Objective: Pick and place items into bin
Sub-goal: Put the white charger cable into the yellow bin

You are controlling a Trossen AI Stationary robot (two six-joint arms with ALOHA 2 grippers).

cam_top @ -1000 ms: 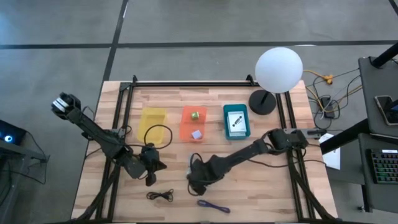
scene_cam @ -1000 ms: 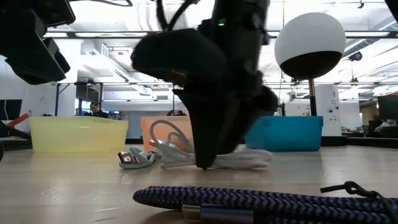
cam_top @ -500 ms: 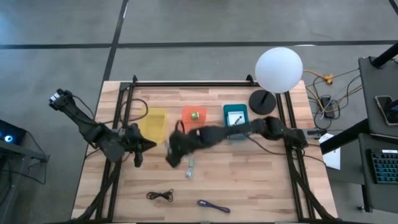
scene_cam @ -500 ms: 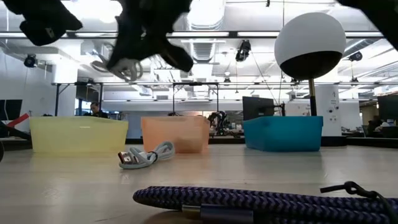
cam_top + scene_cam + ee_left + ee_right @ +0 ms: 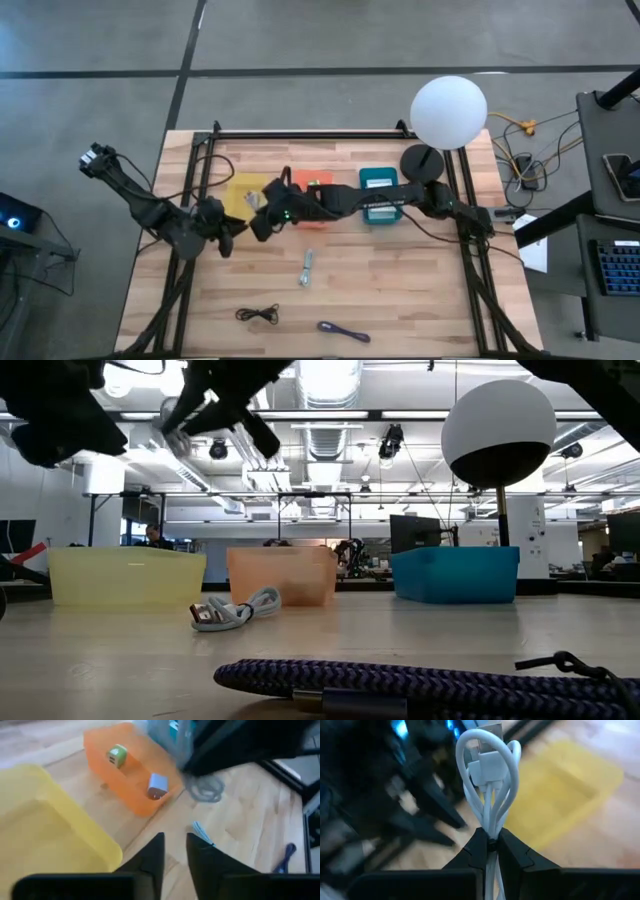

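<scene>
My right gripper [image 5: 490,835] is shut on a white cord [image 5: 487,775] and hangs high over the table next to the yellow bin [image 5: 243,192], reaching in from the right [image 5: 262,210]. My left gripper [image 5: 175,840] hovers just near of the yellow bin [image 5: 45,830], fingers a little apart, nothing between them [image 5: 226,243]. A grey-white cord [image 5: 306,270] lies coiled on the table's middle. A black cord [image 5: 258,315] and a purple cord [image 5: 343,330] lie near the front edge. My right gripper pinches the bundled strands of the white cord [image 5: 491,827] between its two fingers, just below the bundle's loops. The loops and plug [image 5: 485,765] stick out past the fingertips. The cord is lifted clear of the table [image 5: 178,435].
An orange bin [image 5: 125,780] holds a green cube [image 5: 116,756] and a lavender cube [image 5: 157,785]. A teal bin [image 5: 380,195] with a white card stands right of it. The white globe lamp [image 5: 448,112] stands at the far right corner.
My right gripper has lifted the white cord off the table's middle and carried it up and toward the far left, to the yellow bin. The grey-white cord has stayed on the table. My left gripper has drawn back toward the table's left and risen.
</scene>
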